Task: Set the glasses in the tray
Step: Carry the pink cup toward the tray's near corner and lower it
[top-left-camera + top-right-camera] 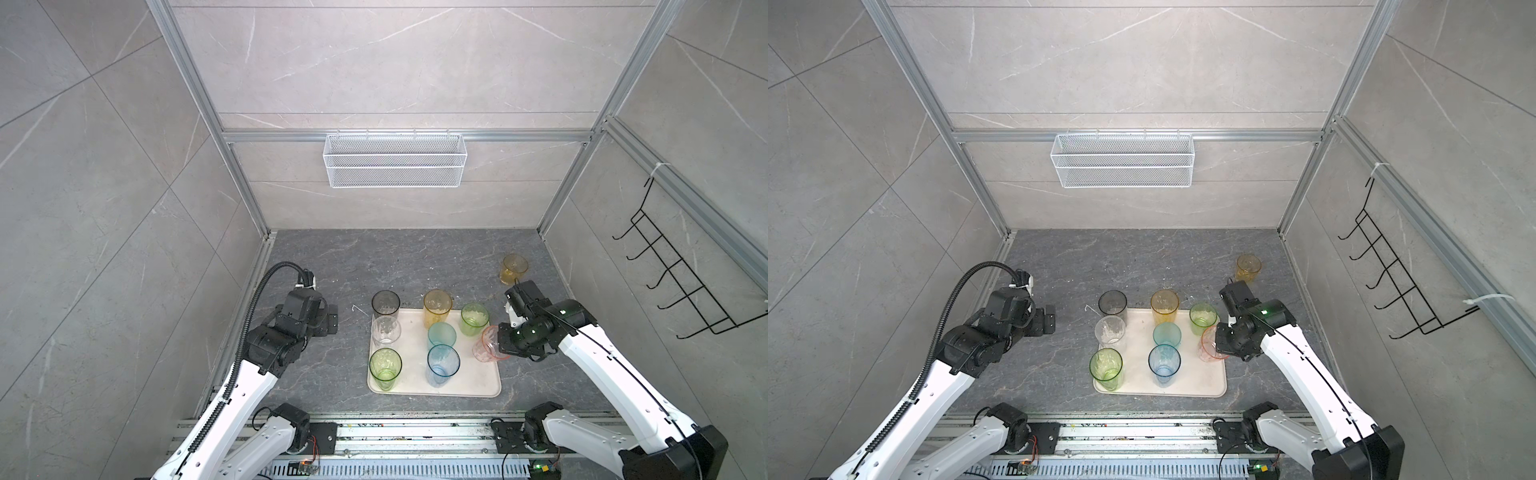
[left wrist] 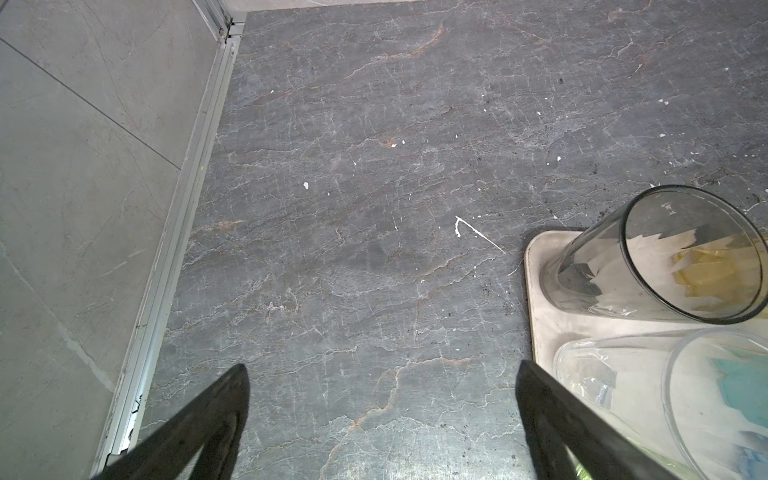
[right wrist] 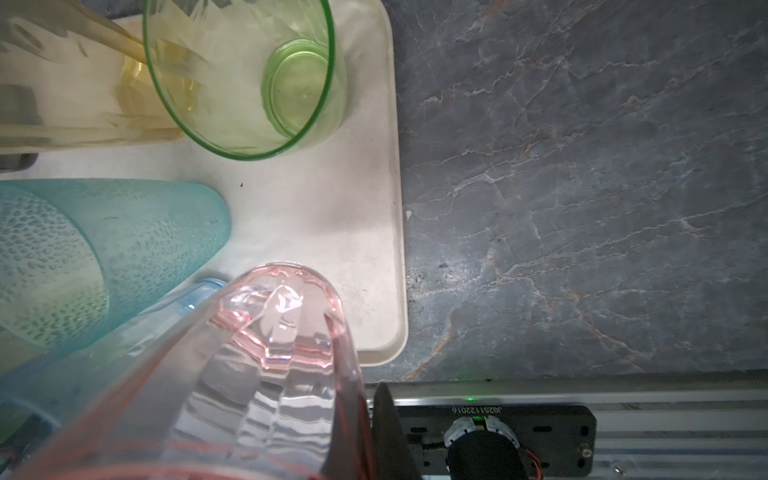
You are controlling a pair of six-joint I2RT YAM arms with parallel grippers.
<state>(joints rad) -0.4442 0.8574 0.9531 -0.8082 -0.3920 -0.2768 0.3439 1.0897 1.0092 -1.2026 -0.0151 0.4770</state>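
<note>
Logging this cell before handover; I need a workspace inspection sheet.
Surface: dark grey veined stone tabletop, white specks scattered.
Job's things: cream-beige rimmed tray holds seven see-through tumblers; pink ribbed tumbler over its right edge; short amber tumbler off the tray, far right.
Clutter: small white bent scrap left of tray.
Grippers: left gripper open over bare tabletop; right gripper shut on pink ribbed tumbler.
Cables: black corrugated conduit along left arm.
Surroundings: white wire mesh basket on back wall; black wire hook rack on right wall.
</note>
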